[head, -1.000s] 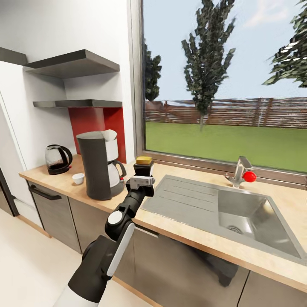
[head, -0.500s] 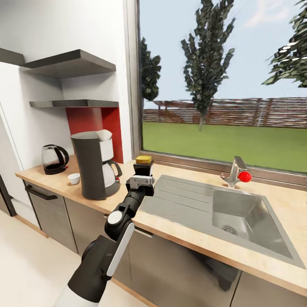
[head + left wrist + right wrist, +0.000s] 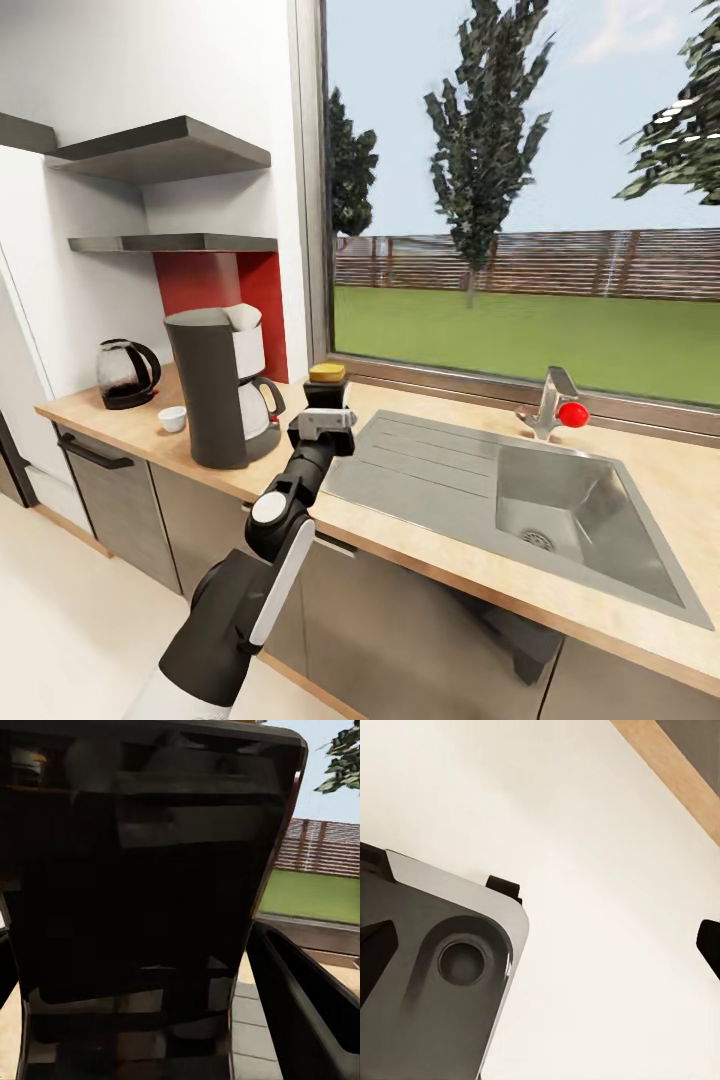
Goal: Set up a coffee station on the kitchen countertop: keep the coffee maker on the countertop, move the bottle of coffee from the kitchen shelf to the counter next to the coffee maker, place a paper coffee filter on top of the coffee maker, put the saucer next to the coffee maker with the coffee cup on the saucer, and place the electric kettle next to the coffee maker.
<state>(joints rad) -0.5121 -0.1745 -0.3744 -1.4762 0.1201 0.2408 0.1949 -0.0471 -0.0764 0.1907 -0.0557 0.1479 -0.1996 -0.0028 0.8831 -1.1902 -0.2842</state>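
Observation:
The tall dark-grey coffee maker (image 3: 208, 390) stands on the kitchen countertop (image 3: 420, 535), with a white paper coffee filter (image 3: 245, 318) on its top. Just to its right my left gripper (image 3: 322, 418) is shut on the bottle of coffee (image 3: 325, 392), which is dark with a yellow cap and held upright over the counter. In the left wrist view the bottle (image 3: 135, 907) sits between the fingers (image 3: 300, 1012). The small white coffee cup (image 3: 172, 419) and the glass electric kettle (image 3: 125, 372) stand left of the coffee maker. The saucer is out of view. The right wrist view shows pale floor and a dark fingertip (image 3: 709, 943).
An inset steel sink (image 3: 560, 510) with a drainboard lies right of the bottle, with a faucet with a red knob (image 3: 560, 408) behind it. Two dark wall shelves (image 3: 165, 150) hang above the coffee maker. A large window backs the counter. Dark cabinet fronts (image 3: 120, 490) run below.
The head view first shifted, sliding the scene left. Since then my left gripper has carried the bottle slightly left, closer to the coffee maker.

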